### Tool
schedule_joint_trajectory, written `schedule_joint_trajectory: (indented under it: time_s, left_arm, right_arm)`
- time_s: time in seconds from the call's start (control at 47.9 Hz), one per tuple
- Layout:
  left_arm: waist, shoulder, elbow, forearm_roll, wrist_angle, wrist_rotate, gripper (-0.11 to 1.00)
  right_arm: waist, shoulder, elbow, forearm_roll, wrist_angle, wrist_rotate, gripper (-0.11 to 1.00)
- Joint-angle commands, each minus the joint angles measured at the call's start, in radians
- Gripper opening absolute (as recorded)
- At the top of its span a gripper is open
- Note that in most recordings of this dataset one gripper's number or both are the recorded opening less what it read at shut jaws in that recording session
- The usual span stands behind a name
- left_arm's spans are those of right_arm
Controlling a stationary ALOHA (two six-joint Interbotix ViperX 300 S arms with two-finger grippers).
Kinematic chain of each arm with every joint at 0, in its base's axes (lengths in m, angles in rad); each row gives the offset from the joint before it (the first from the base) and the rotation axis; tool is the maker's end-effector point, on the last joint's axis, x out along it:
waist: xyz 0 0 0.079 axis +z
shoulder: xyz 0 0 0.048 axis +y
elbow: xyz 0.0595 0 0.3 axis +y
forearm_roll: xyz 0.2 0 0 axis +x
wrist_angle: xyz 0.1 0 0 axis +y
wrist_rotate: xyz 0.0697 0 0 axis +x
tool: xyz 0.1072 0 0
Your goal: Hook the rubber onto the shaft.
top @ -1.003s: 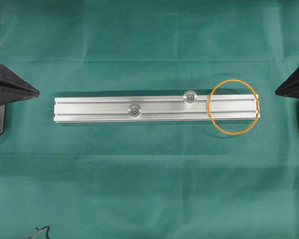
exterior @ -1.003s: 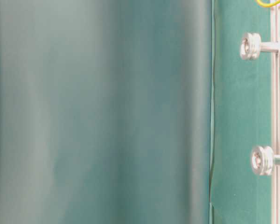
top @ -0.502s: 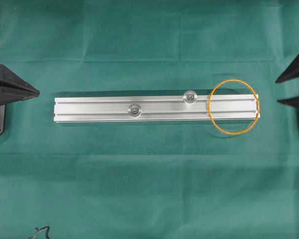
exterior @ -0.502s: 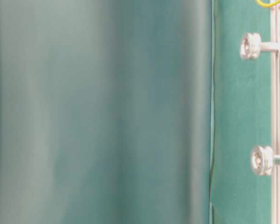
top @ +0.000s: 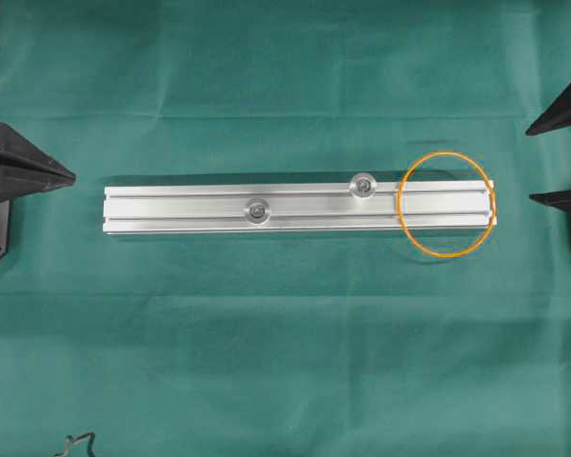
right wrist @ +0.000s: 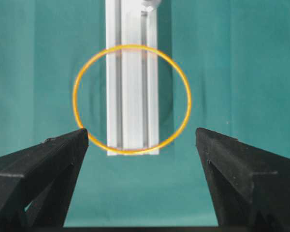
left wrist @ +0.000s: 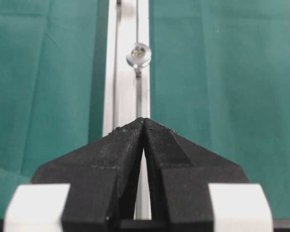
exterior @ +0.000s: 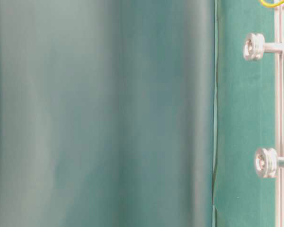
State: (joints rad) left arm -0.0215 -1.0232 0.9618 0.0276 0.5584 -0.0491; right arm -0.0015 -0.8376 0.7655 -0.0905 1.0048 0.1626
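Note:
The orange rubber band [top: 401,221] lies as a round loop over the right end of the silver rail [top: 181,209], also in the right wrist view [right wrist: 76,107]. Two silver shafts stand on the rail, one near the middle [top: 257,210] and one right of it [top: 363,185]; they show side-on at table level [exterior: 254,46]. My right gripper [top: 561,162] is open, off the rail's right end, its fingertips [right wrist: 79,137] apart short of the band. My left gripper [top: 68,176] is shut and empty at the rail's left end [left wrist: 144,120].
A green cloth [top: 285,362] covers the table. A small dark wire shape [top: 76,444] lies at the front left edge. The table-level view is mostly a blurred green surface [exterior: 99,113].
My right gripper has opened from shut to wide apart. The band, the rail and the left gripper have not moved.

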Motion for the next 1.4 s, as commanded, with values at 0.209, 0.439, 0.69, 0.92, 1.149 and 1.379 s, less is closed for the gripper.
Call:
schedule_joint_trajectory:
  time_s: [0.209, 0.439, 0.69, 0.92, 1.149, 1.379]
  left_arm:
    - [-0.003, 0.009, -0.026, 0.003, -0.005, 0.002, 0.02]
    - [-0.003, 0.009, -0.028, 0.003, -0.005, 0.002, 0.02]
    - [-0.003, 0.009, -0.026, 0.003, -0.005, 0.000, 0.02]
    - [-0.003, 0.009, -0.028, 0.003, -0.005, 0.002, 0.02]
    - [-0.003, 0.009, -0.026, 0.003, -0.005, 0.002, 0.02]
    - [-0.003, 0.009, -0.026, 0.003, -0.005, 0.002, 0.02]
  right_arm:
    - [0.000, 0.008, -0.028, -0.002, 0.018, 0.003, 0.91]
    - [0.000, 0.037, -0.025, 0.003, 0.118, 0.003, 0.91]
    - [0.000, 0.058, -0.025, 0.002, 0.143, 0.003, 0.91]
    - [0.000, 0.075, -0.025, 0.003, 0.143, 0.003, 0.91]
    - [0.000, 0.103, -0.025, 0.015, 0.135, 0.006, 0.91]
    - [0.000, 0.189, -0.011, 0.058, 0.069, 0.006, 0.91]
